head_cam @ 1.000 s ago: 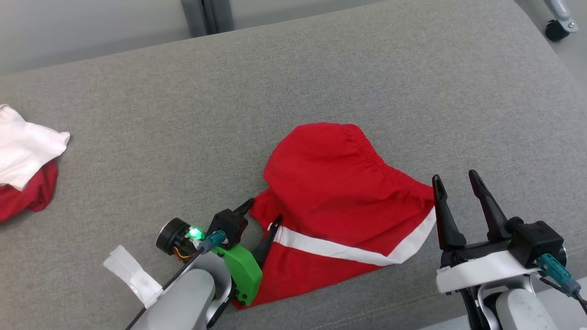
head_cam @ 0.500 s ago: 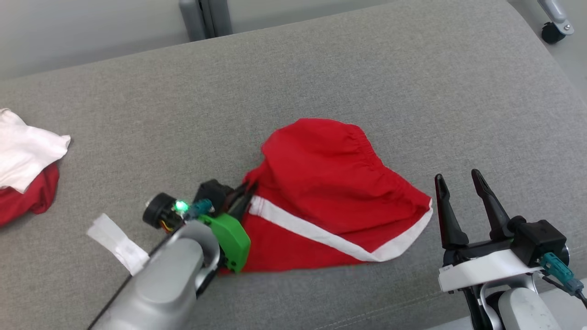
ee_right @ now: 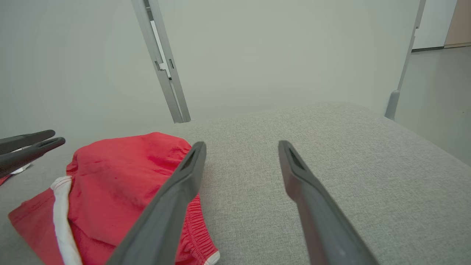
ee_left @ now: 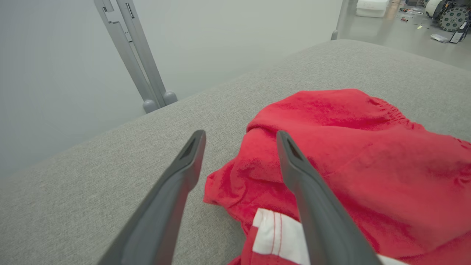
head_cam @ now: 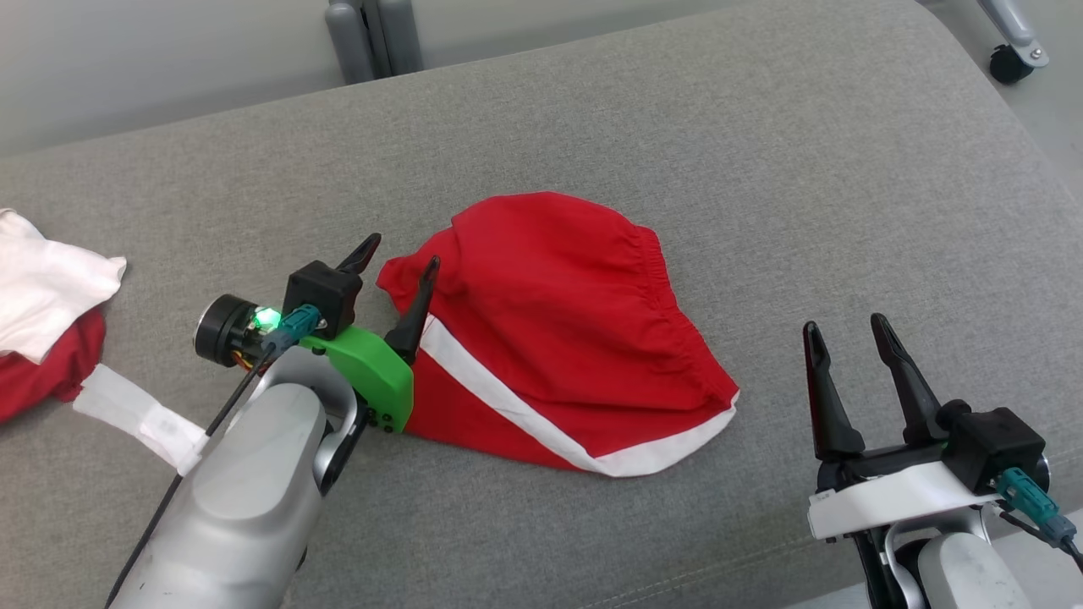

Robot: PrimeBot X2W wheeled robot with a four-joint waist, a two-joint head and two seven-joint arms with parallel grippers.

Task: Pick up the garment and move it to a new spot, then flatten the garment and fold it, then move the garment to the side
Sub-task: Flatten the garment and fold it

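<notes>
left gripper (head_cam: 403,251) is spread wide open and empty, right at the left corner of the red garment (head_cam: 550,321). in the left wrist view one finger sits over bare grey cushion (ee_left: 92,191) and the other over bunched cloth, so the jaws straddle that crumpled corner. my read is it's lined up there to work the corner flat.

the garment lies mid-cushion, its white stripe (head_cam: 508,397) running diagonally and its gathered waistband towards the far right. right gripper (head_cam: 845,324) is open too, holding nothing, parked well apart from the hem, probably just kept clear.

the hard parts: the green bracket (head_cam: 372,372) on the left wrist covers the garment's near-left corner. i can't tell whether that right-hand finger touches the cloth or floats above it, nor how many layers are doubled up. the white-and-red pile (head_cam: 42,288) at far left is cut off by the edge.
</notes>
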